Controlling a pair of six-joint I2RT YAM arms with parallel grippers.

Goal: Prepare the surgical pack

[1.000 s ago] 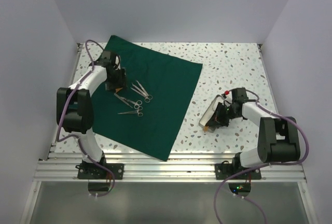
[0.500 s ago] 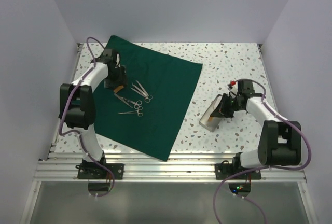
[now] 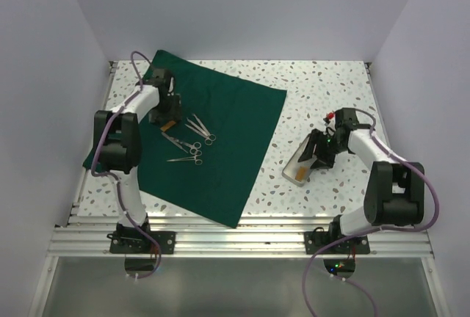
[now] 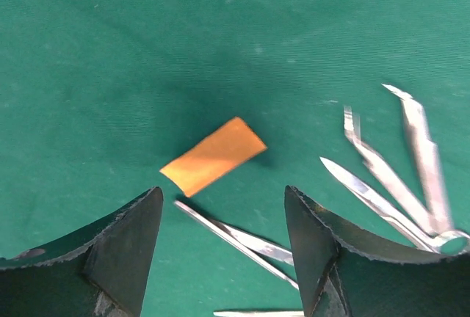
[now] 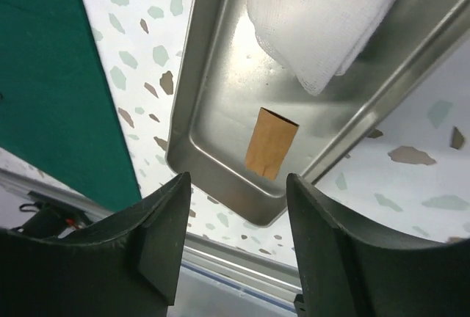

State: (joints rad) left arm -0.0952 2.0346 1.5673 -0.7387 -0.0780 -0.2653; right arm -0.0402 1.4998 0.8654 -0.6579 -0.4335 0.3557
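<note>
Steel tray [image 5: 220, 89] holding gauze [image 5: 323, 16] lies below the parted right gripper [image 5: 239, 181].

Pale lilac walls [image 3: 242, 9], speckled tabletop [image 3: 323, 89]

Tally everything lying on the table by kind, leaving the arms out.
Green drape: 1
Steel tray: 1
White gauze pile: 1
Orange-brown cards: 2, one on the drape, one in the tray
Steel instruments: 4, as best the overlap shows
Total: 9
</note>
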